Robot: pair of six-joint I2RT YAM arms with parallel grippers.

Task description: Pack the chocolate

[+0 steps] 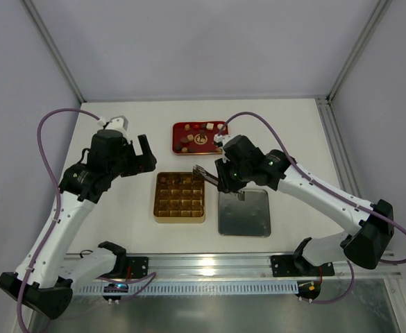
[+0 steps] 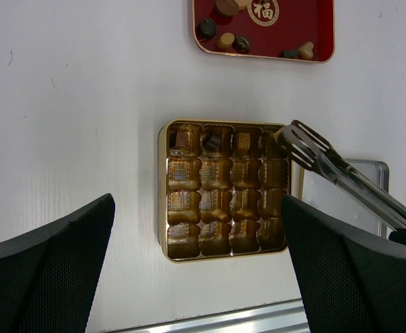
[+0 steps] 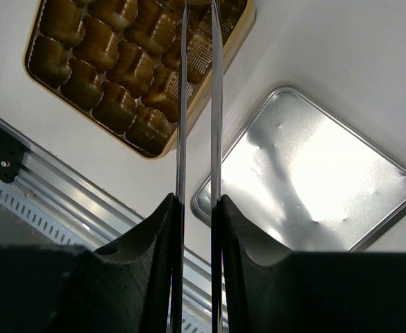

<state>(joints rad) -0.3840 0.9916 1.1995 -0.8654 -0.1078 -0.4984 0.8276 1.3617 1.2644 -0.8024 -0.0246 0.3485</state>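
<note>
On the left, the left end effector [image 1: 144, 154] hangs in the air with its fingers spread wide. It holds nothing, and there is bare white surface [image 1: 130, 229] under it and beside it.

Next comes the gold box [image 2: 162, 194], which has 16 little cups. 3 pieces of chocolate [image 2: 182, 142] sit in the far row, from the left, and the other cups look bare. More chocolate lies in the red tray [image 1: 178, 135] past the box. Some pieces are round or square, and one is shaped like a heart.

The metal tongs [image 2: 327, 166] slant over the far right corner of the box. The right end effector [image 1: 225, 179] pinches their handles. A flat silver lid [image 1: 244, 215] lies just right of the box.

A metal rail [image 1: 209, 262] runs along the near edge. Plain grey walls stand all around.
</note>
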